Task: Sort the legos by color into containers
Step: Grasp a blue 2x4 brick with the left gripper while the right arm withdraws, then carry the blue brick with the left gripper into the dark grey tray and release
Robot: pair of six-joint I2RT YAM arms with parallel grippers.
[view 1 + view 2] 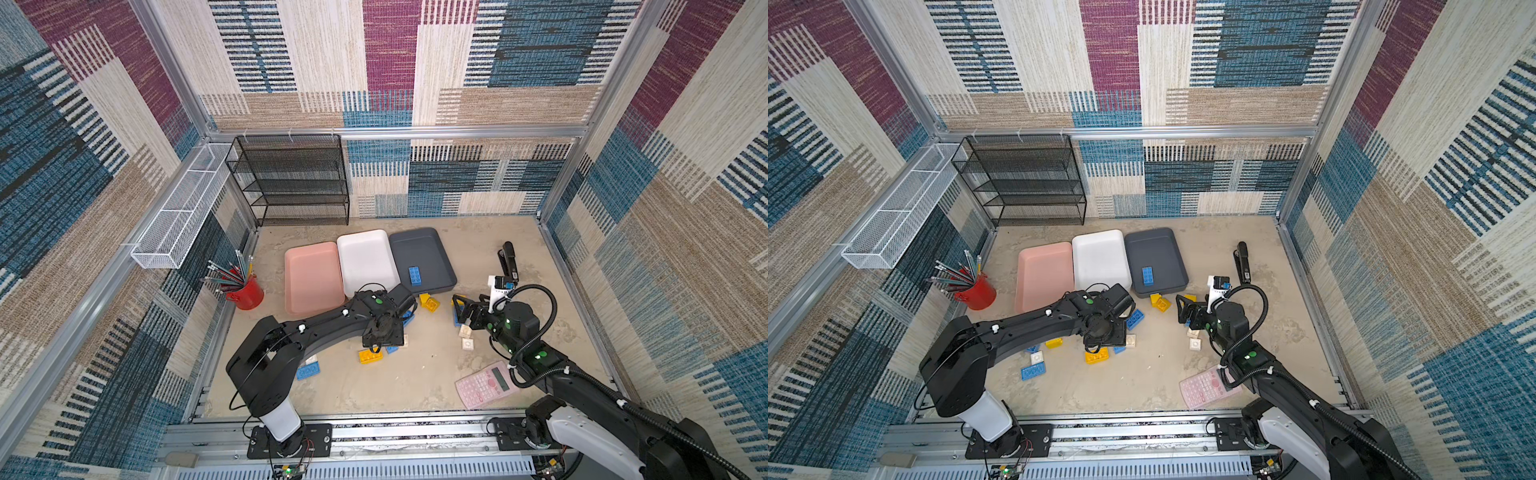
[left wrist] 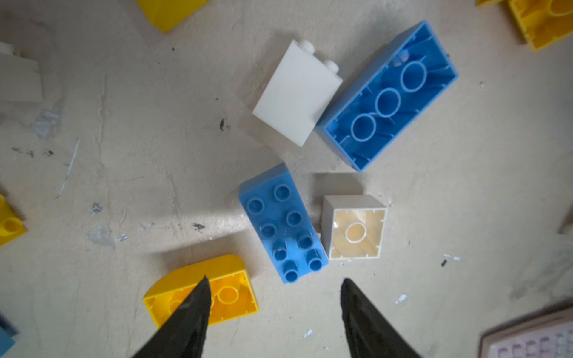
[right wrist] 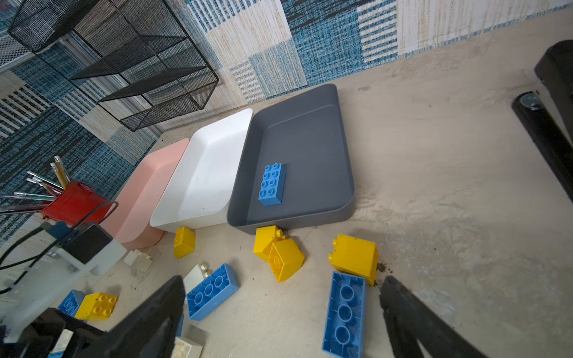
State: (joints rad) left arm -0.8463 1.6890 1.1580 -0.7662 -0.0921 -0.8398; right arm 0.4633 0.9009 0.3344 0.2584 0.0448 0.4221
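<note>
**Both pincers empty over loose bricks; one blue brick sorted**

**Left of frame.** The left pincer point(image 2: 274, 280) stands part-open and empty above the surface point(image 2: 124, 155). One fingertip point(image 2: 198, 303) overlaps the yellow arch brick point(image 2: 229, 294). The studded blue brick point(image 2: 282, 223) lies just above the gap, with a cream cube point(image 2: 355, 231) hard against its side.
- Risk: a straight descent would probably land that fingertip on the arch brick and skid it.
- Risk: closing on the studded blue brick could trap the cube as well, mixing colours.

**Middle.** The pink tray point(image 1: 313, 278), white tray point(image 1: 365, 257) and grey tray point(image 1: 419, 249) sit side by side with their walls touching. Only the grey tray is loaded, with one blue brick point(image 1: 414, 275). Yellow bricks point(image 3: 285, 260) lie against its front wall.
- Risk: a low carry to that tray could strike them or shove the tray.

**Right of frame.** The right pincer point(image 3: 282, 277) is spread wide and empty. An upturned blue brick point(image 3: 344, 313) lies within its span, just beside a yellow block point(image 3: 353, 254).
- Risk: a finger coming down may nudge the block.
- Risk: the two wrists are near each other at centre, so joint moves toward the trays could clash.

**Room.**
- Lower middle: open surface down to the calculator point(image 1: 486, 384).
- Right of the grey tray: a bare stretch up to the stapler point(image 1: 508, 255).
- Left of the pink tray: the cup point(image 1: 249, 293) crowds the approach.
</note>
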